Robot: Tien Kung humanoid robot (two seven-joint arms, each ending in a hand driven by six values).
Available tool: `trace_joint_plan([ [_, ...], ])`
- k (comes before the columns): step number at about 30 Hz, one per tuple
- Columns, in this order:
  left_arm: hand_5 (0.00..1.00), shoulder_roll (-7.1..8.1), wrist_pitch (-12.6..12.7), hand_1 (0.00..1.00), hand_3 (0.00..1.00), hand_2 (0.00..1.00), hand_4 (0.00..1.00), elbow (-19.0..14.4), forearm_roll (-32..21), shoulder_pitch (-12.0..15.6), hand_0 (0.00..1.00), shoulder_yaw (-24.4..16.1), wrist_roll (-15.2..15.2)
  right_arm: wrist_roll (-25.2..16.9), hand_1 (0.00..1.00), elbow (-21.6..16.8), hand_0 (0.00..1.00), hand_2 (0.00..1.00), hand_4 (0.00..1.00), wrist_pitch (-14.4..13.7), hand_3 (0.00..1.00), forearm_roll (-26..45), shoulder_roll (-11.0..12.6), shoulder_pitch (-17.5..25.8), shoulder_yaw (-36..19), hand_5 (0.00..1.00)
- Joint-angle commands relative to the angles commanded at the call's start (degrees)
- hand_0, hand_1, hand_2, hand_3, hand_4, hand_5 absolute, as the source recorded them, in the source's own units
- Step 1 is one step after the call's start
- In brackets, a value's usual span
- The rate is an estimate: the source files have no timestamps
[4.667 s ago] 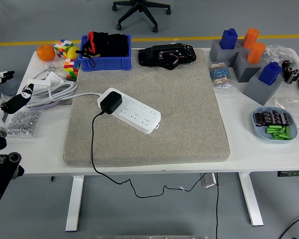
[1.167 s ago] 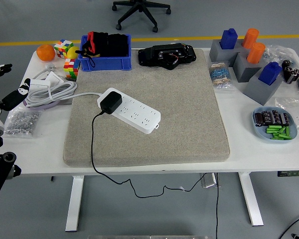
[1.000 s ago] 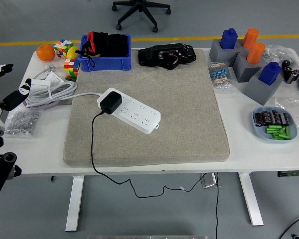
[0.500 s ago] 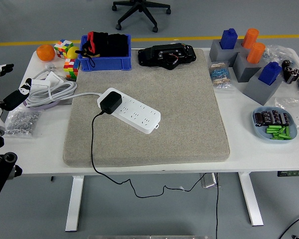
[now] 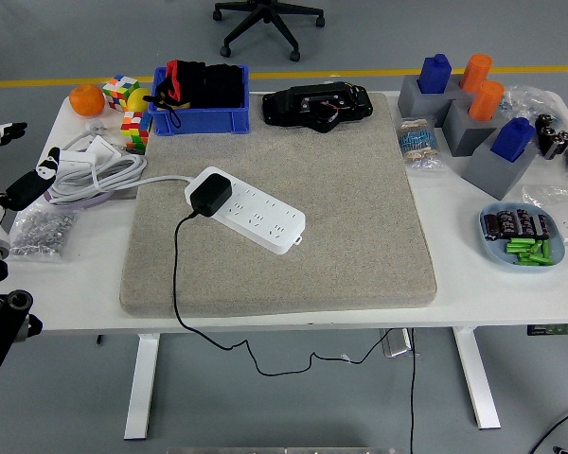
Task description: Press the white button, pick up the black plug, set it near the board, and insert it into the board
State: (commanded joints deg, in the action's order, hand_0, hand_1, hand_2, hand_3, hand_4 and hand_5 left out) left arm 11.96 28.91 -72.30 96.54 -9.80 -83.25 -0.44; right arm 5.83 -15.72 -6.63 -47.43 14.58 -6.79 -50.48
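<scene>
Already the boxy black plug (image 5: 210,195) sat in the long white power board (image 5: 246,210) while the left hand (image 5: 19,170), fingers spread and empty, hung at the table's left edge, so either pressing or nothing remained.

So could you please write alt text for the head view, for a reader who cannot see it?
A black plug sits in the left end of a white power strip on a beige mat covering a white table. The robot's left hand hovers open at the table's left edge, touching neither.
</scene>
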Motion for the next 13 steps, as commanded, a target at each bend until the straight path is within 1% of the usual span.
trace_joint_plan([
  [13,0.289,0.00,-0.1,0.827,0.717,0.739,0.766,0.0,0.2,-0.1,0.883,0.2,0.3,0.0,0.656,0.0,0.823,0.657,0.761,0.0,0.633,0.0,0.0,0.0,-0.1,0.500],
])
